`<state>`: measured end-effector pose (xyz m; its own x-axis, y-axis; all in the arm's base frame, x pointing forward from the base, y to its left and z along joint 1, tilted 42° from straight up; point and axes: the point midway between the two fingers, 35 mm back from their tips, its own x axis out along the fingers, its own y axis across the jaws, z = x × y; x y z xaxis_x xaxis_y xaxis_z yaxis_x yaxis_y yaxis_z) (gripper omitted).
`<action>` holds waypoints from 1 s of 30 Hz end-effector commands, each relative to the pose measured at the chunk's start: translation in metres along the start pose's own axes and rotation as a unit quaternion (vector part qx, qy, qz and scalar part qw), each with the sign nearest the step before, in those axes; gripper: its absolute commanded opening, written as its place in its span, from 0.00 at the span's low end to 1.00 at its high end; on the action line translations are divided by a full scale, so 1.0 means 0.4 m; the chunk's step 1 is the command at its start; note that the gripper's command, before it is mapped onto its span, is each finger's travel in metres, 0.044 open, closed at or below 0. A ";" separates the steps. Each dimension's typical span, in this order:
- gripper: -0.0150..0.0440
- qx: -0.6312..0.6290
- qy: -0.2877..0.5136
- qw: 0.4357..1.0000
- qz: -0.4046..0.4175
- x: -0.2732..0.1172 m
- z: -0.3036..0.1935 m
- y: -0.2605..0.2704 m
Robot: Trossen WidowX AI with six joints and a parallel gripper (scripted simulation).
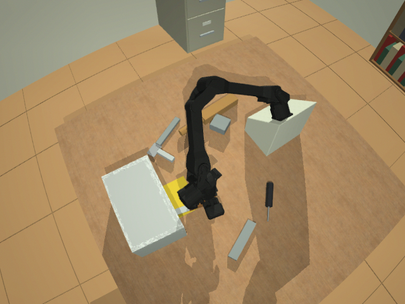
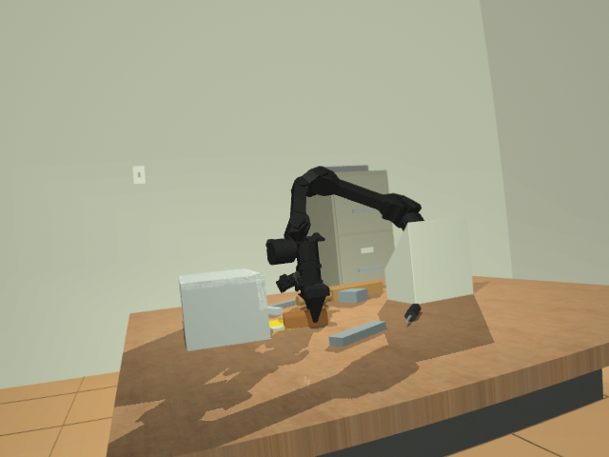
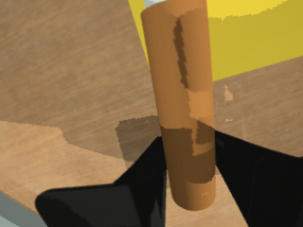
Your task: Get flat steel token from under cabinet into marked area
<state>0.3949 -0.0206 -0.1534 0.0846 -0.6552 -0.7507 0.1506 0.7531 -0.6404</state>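
While its long axis points at the cabinet (image 1: pixel 142 202) (image 2: pixel 225 309), orange handle (image 3: pixel 182 95) (image 2: pixel 297 318) lies low | hand (image 1: pixel 199 208) (image 2: pixel 315 319) (image 3: pixel 185 138): clamped round handle

Count around my fingers (image 2: pixel 315 310): 1 orange-brown handle (image 1: pixel 199 207) (image 2: pixel 296 319) (image 3: pixel 182 95) between them. Near them, 1 yellow patch (image 1: pixel 175 191) (image 2: pixel 277 323) (image 3: pixel 256 61), 1 white box (image 1: pixel 140 202) (image 2: pixel 225 312) past it. Apart from them: 1 black-handled screwdriver (image 1: pixel 269 194) (image 2: pixel 413 311), 1 loose grey bar (image 1: pixel 242 239) (image 2: pixel 357 333), 1 grey block (image 1: pixel 219 123) (image 2: pixel 352 295), 1 pale wedge-sided block (image 1: pixel 287 130) (image 2: pixel 440 260). Grey pieces meeting at a corner beyond: 2, can't tell if joined. Well apart from my fingers: 1 filing cabinet (image 1: pixel 205 29) (image 2: pixel 366 241), 1 bookcase (image 1: pixel 379 50), 1 wall switch (image 2: pixel 139 174).
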 end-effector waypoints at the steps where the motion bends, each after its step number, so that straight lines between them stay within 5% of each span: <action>1: 0.25 0.004 0.000 1.000 -0.002 0.003 0.002 -0.020; 30: 0.25 0.004 0.000 1.000 -0.003 0.004 -0.021 -0.054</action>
<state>0.3885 -0.0369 -0.1408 0.0850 -0.6554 -0.7505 0.1550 0.7528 -0.6398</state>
